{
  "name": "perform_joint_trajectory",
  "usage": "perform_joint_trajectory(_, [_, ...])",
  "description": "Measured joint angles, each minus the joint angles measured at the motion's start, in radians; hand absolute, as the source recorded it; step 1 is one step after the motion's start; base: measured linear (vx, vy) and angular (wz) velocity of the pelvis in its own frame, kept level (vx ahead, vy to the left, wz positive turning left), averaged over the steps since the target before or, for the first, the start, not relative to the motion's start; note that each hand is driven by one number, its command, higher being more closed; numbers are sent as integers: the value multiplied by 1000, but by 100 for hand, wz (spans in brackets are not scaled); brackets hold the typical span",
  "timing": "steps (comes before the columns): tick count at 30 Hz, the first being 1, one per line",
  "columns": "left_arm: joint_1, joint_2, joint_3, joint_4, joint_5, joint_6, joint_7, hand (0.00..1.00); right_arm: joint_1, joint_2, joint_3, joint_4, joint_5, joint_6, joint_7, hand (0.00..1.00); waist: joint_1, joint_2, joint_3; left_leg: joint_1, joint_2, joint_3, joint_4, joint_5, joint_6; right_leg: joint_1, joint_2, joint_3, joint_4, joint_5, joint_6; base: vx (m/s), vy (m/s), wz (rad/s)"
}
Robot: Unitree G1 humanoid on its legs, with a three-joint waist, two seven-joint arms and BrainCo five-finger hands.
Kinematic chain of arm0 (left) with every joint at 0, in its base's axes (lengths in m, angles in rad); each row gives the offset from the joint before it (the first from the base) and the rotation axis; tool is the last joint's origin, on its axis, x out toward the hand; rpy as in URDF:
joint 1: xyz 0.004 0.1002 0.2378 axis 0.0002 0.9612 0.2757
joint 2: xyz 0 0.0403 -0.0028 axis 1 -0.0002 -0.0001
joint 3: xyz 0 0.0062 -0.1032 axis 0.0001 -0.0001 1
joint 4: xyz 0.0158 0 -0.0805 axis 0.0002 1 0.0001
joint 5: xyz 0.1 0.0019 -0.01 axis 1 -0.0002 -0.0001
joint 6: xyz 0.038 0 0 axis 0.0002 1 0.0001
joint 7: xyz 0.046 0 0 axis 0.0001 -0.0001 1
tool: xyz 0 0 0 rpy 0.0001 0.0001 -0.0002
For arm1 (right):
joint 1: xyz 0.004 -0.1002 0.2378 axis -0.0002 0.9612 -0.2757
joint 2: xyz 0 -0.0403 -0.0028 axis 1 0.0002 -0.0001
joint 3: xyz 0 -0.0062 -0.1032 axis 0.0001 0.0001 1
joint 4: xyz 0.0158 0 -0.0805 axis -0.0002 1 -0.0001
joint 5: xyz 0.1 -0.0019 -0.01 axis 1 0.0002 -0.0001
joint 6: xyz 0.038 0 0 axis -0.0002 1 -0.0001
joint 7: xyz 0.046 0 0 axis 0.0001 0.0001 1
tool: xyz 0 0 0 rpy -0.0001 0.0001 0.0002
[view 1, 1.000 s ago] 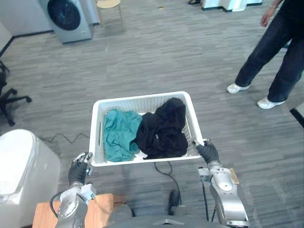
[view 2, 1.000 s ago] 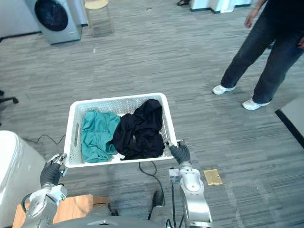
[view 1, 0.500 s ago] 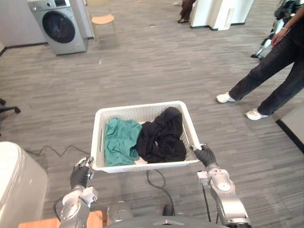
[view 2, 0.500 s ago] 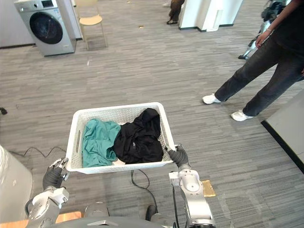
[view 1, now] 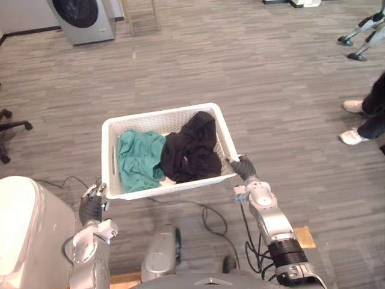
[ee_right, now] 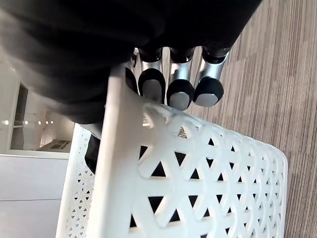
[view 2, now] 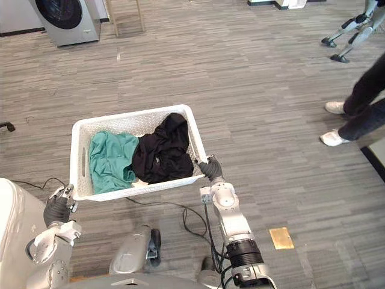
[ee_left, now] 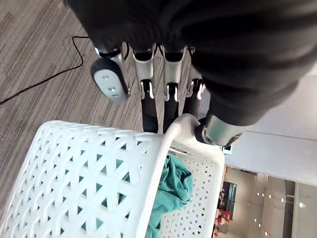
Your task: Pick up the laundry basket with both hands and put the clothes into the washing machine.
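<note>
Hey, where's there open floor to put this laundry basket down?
The widest bare floor lies ahead, between the laundry basket and the washing machine. There is also free room to its right, short of the person's shoes. The left is crowded: a white rounded unit and an office chair.

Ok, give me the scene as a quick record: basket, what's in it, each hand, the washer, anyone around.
basket: white, held up between both hands
contents: teal garment on the left, black garment on the right
left hand: shut on the near left corner rim
right hand: shut on the near right corner rim
washer: far ahead, to the left
person: legs and white shoes, far right
</note>
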Motion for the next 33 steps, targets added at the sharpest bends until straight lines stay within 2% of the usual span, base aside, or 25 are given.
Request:
perform_joint_trajectory(1, [4,11,2,5,1,0,1,100,16,2,8,6,2,0,2,100,-1,1,1,44,-15,0,24,-42,31,-61,-13,-14,342,-38,48,361,255,10])
perform_joint_trajectory(2, [8,20,2,10,6,2,0,100,29,8,8,8,2,0,7,100,-2,-7,6,82,-35,6,27,-66,35,-76,-27,-19,484,-11,79,490,301,23])
perform_joint_trajectory(3, [24,33,0,13,14,5,0,100,58,14,9,13,2,0,20,100,-17,-17,11,162,-73,5,15,-100,50,-83,-46,-19,698,47,67,431,193,27])
perform_joint_trajectory(4, [46,42,-4,13,20,4,0,100,84,20,9,23,4,0,24,100,-40,-12,11,237,-98,5,-26,-113,56,-110,-43,-28,826,34,46,493,210,42])
perform_joint_trajectory(5, [60,48,-10,13,20,3,-1,100,110,22,9,23,6,0,29,100,-69,-17,-1,298,-121,-6,-98,-100,58,-166,-35,-65,850,8,7,396,162,35])
perform_joint_trajectory(7, [59,66,-24,13,20,1,-2,100,132,19,-2,21,10,0,45,100,-88,-20,-18,352,-160,-15,-223,-52,70,-287,-32,-97,779,-53,-18,422,158,36])
perform_joint_trajectory(9, [28,94,-75,20,19,0,-10,100,177,15,-57,-12,10,-2,53,100,-117,-20,-25,407,-186,-56,-340,-11,70,-396,-15,-127,547,-82,-44,456,128,72])
perform_joint_trajectory(10, [-2,102,-104,43,18,-1,-24,100,206,13,-97,-18,11,-6,55,100,-132,-14,-22,455,-201,-87,-402,0,70,-442,-14,-136,363,-55,-57,497,92,85])
perform_joint_trajectory(12, [-40,105,-133,96,17,-5,-25,100,248,9,-118,-30,23,-6,55,100,-150,-19,-27,537,-222,-126,-479,1,68,-483,-23,-131,-39,83,-55,617,54,75])
perform_joint_trajectory(15, [-36,104,-134,145,18,-3,-24,100,257,1,-117,-34,38,-4,56,100,-179,-34,-29,650,-240,-153,-541,-24,25,-590,-44,-145,-95,99,-70,647,-48,53])
perform_joint_trajectory(16, [-12,104,-136,141,18,-3,-24,100,278,1,-109,-34,39,-3,57,100,-185,-50,-53,679,-240,-154,-502,-39,-2,-594,-38,-166,-47,85,-122,840,-136,42])
perform_joint_trajectory(17, [-2,95,-135,145,18,-2,-23,100,290,3,-103,-33,40,-2,58,100,-191,-53,-76,666,-231,-149,-416,-49,-18,-582,-9,-136,-58,198,-204,1057,-187,47])
perform_joint_trajectory(18, [-3,73,-136,155,18,2,-22,100,288,-19,-104,-32,39,1,58,100,-186,-13,-94,591,-170,-114,-200,-38,-33,-553,22,-148,-42,287,-189,889,-172,33])
perform_joint_trajectory(19, [-8,62,-136,156,18,1,-22,100,281,-32,-102,-32,39,1,60,100,-188,19,-90,521,-98,-54,7,31,-34,-509,50,-181,-40,328,-181,823,-150,20])
perform_joint_trajectory(20, [-14,54,-135,167,18,0,-22,100,275,-42,-102,-32,39,1,59,100,-179,46,-83,477,-36,-12,142,118,-33,-477,83,-192,-39,307,-177,613,-106,-7])
perform_joint_trajectory(21, [-22,50,-135,189,17,0,-23,100,259,-49,-104,-32,35,1,56,100,-154,76,-83,372,81,23,406,186,-13,-418,147,-189,-35,247,-198,875,-173,-23])
perform_joint_trajectory(22, [-45,53,-134,204,17,1,-23,100,238,-47,-111,-32,33,1,53,100,-130,61,-62,275,130,27,623,137,24,-340,173,-180,-36,196,-208,709,-146,-28])
perform_joint_trajectory(24, [-36,57,-129,202,17,0,-39,100,213,-46,-111,-34,31,-1,45,100,-105,15,-27,174,115,28,728,78,20,-196,174,-128,-80,148,-213,736,-120,-46])
perform_joint_trajectory(27, [-10,57,-125,200,16,0,-63,100,189,-46,-112,-40,30,-30,42,100,-75,9,-21,-5,72,0,571,11,-30,-27,176,-72,-199,114,-212,621,54,-50])
perform_joint_trajectory(28, [-19,58,-117,178,16,0,-63,100,181,-45,-110,-39,30,-31,43,100,-54,12,-26,-73,24,-33,238,6,-73,50,167,-40,-258,93,-216,717,213,-48])
perform_joint_trajectory(29, [-17,57,-114,159,16,0,-64,100,178,-46,-109,-39,31,-31,45,100,-47,9,-25,-86,19,-37,101,18,-88,65,167,-25,-269,80,-216,589,218,-47])
perform_joint_trajectory(30, [-16,57,-108,144,16,-1,-65,100,171,-45,-107,-39,32,-31,48,100,-40,11,-24,-102,25,-37,-22,51,-101,83,167,-13,-280,65,-212,564,254,-44])
perform_joint_trajectory(31, [-19,57,-95,126,16,-1,-70,100,162,-33,-108,-37,32,-31,49,100,-25,35,-37,-137,41,-39,-202,157,-103,115,166,9,-290,30,-199,455,225,-46])
perform_joint_trajectory(32, [-19,60,-88,120,16,-1,-70,100,161,-22,-105,-35,32,-31,49,100,-15,28,-43,-145,44,-32,-247,226,-102,127,153,15,-285,-4,-197,603,308,-44])
perform_joint_trajectory(33, [-24,73,-84,120,16,3,-69,100,161,-4,-105,-23,32,-31,47,100,-12,1,-57,-133,17,-16,-213,272,-97,145,117,19,-227,-46,-141,843,383,-27])
